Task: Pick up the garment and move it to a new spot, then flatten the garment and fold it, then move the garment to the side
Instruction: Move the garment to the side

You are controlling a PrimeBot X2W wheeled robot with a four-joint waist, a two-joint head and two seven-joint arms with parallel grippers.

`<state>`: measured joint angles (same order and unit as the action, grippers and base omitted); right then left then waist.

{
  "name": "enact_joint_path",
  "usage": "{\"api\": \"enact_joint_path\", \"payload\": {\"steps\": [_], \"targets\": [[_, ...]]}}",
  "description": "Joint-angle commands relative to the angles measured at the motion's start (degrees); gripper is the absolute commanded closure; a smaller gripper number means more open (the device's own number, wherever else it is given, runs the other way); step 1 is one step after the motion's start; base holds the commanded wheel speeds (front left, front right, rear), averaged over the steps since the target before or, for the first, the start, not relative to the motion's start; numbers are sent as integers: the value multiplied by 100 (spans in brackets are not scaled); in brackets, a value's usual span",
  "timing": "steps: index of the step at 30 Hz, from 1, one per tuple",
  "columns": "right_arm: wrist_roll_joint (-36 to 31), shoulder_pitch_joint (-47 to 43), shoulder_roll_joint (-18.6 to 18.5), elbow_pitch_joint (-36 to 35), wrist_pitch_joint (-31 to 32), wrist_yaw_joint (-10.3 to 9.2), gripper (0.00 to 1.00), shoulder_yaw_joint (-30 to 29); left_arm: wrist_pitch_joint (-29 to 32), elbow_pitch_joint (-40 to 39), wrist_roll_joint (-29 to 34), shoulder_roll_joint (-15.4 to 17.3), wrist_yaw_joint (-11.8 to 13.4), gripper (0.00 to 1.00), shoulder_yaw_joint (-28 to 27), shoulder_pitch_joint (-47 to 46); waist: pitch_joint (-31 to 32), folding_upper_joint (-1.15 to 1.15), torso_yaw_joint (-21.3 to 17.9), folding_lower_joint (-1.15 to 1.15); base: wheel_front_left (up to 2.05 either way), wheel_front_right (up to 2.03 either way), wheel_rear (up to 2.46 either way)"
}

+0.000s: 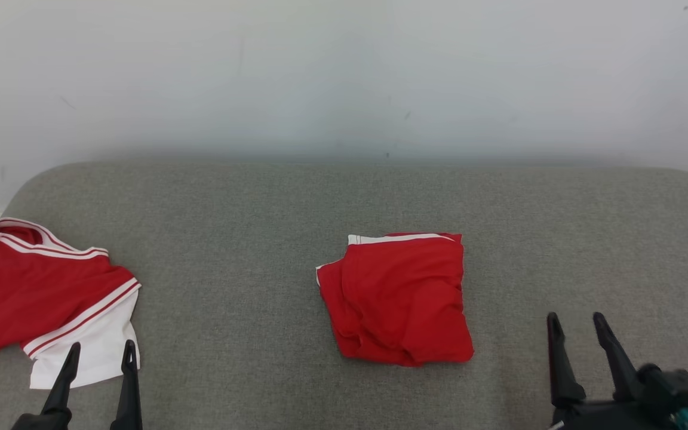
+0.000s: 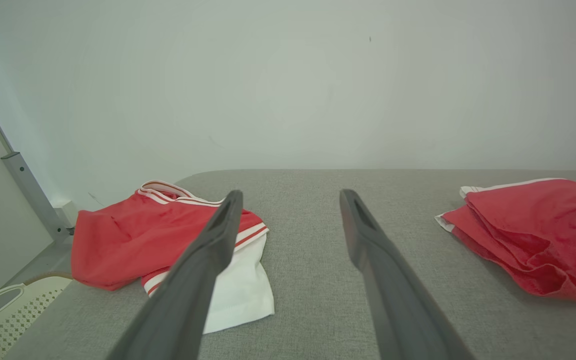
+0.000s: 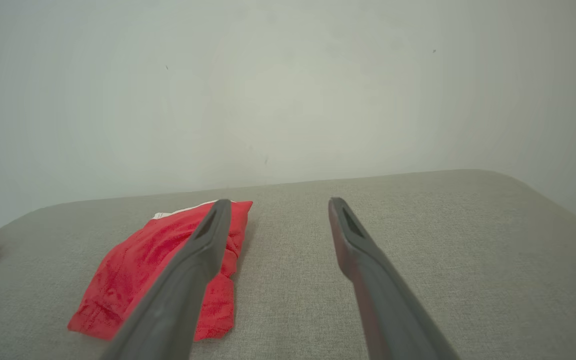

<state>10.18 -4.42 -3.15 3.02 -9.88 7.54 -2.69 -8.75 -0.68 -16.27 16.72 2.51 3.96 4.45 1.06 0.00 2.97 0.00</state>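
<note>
The left pincer [image 1: 103, 344] and right pincer [image 1: 576, 315] are hanging wide and empty while the red garment [image 1: 401, 298] is lying folded at the centre of the grey surface [image 1: 230, 239], seemingly awaiting only its move aside, and a rumpled red-and-white jersey [image 1: 33, 286] is sitting at its left end.

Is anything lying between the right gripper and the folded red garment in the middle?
Nothing visible does. The open right gripper sits to the right of the folded red garment, with bare grey surface between them. The red-and-white garment lies apart at the far left, near the left gripper.
</note>
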Motion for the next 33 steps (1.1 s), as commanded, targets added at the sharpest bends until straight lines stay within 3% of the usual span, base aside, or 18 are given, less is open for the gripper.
{"api": "enact_joint_path", "payload": {"steps": [1, 6, 18, 33], "targets": [[109, 174, 17, 98, 75, -7, 0, 45, -39, -15, 20, -5, 32, 0, 3, -38, -12, 0, 23, 0, 0, 0, 0], [287, 842, -38, 884, 293, -7, 0, 148, -82, 13, 76, -42, 86, 0, 57, -137, -54, 0, 167, 0, 0, 0, 0], [420, 2938, -271, 4013, 528, -8, 0, 440, -352, 282, 26, -251, 79, 0, 227, -532, -314, 0, 782, 0, 0, 0, 0], [739, 4184, -416, 6298, 942, -8, 0, 344, -547, 546, 9, -434, 19, 0, 373, -895, -581, 0, 1201, 0, 0, 0, 0]]}}
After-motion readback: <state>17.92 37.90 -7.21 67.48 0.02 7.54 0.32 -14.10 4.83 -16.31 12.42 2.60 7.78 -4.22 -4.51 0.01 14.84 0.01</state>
